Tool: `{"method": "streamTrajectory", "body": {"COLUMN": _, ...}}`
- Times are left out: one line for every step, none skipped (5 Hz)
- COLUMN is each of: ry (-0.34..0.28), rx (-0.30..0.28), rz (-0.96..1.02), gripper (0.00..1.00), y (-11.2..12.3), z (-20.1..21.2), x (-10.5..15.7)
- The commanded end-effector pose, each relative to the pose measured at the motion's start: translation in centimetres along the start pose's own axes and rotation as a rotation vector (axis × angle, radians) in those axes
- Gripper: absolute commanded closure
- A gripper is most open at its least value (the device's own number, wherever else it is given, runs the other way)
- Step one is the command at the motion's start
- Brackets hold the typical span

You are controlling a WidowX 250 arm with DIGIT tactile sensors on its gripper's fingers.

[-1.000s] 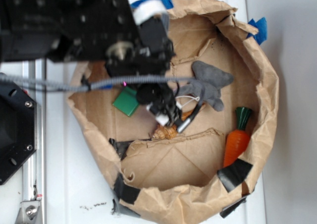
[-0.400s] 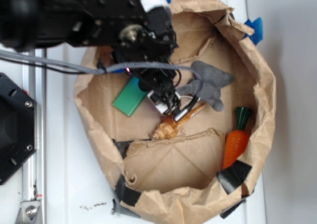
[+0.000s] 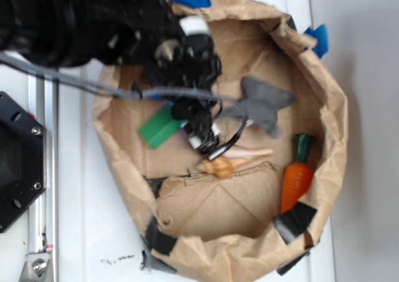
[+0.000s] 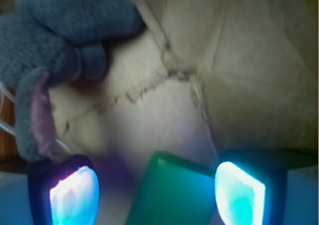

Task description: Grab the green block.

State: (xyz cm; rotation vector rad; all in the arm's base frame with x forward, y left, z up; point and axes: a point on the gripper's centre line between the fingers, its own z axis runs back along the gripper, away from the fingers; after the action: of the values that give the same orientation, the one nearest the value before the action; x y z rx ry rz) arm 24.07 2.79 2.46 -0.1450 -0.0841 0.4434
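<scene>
The flat bright green block [image 3: 161, 128] [image 4: 172, 192] lies on the brown paper bag's [image 3: 330, 107] floor, between the spread-open black gripper's [image 3: 202, 135] [image 4: 157, 190] fingers. The striped tan seashell [image 3: 229, 163] has swung flatter than before; the grey knitted toy [image 3: 262, 104] has blurred.

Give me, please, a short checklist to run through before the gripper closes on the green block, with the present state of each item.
1. Gripper open: ok, both lit pads stand apart in the wrist view.
2. Green block between the pads: ok, its corner lies in the gap, touching neither.
3. Block far enough in for a firm hold: cannot tell, only one end shows at the picture's lower edge.
4. Grey plush toy out of the gap: ok, though it hangs close by one pad.
5. Seashell and carrot clear of the grasp: ok, both lie off to the side.
6. Height above the paper bag floor: cannot tell.
</scene>
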Motion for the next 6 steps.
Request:
{"method": "streamTrajectory", "body": {"ry": 0.0, "rx": 0.039, "rz": -0.08, "gripper": 0.0, "y": -1.2, "z": -0.6, "x": -0.1}}
{"method": "streamTrajectory", "body": {"ry": -0.015, "rx": 0.027, "rz": -0.076, "gripper": 0.0, "y": -1.3, "z": 0.3, "x": 0.0}}
{"method": "streamTrajectory", "body": {"ry": -0.033, "rx": 0.02, "rz": -0.078, "gripper": 0.0, "y": -1.5, "z": 1.1, "x": -0.1}}
{"method": "streamTrajectory", "body": {"ry": -0.006, "rx": 0.027, "rz": -0.075, "gripper": 0.0, "y": -1.3, "z": 0.8, "x": -0.3}}
{"method": "streamTrajectory", "body": {"ry": 0.013, "rx": 0.037, "rz": -0.059, "gripper": 0.0, "y": -1.1, "z": 0.4, "x": -0.1}}
{"method": "streamTrajectory", "body": {"ry": -0.002, "rx": 0.038, "rz": -0.045, "gripper": 1.0, "y": -1.1, "z": 0.6, "x": 0.4}}
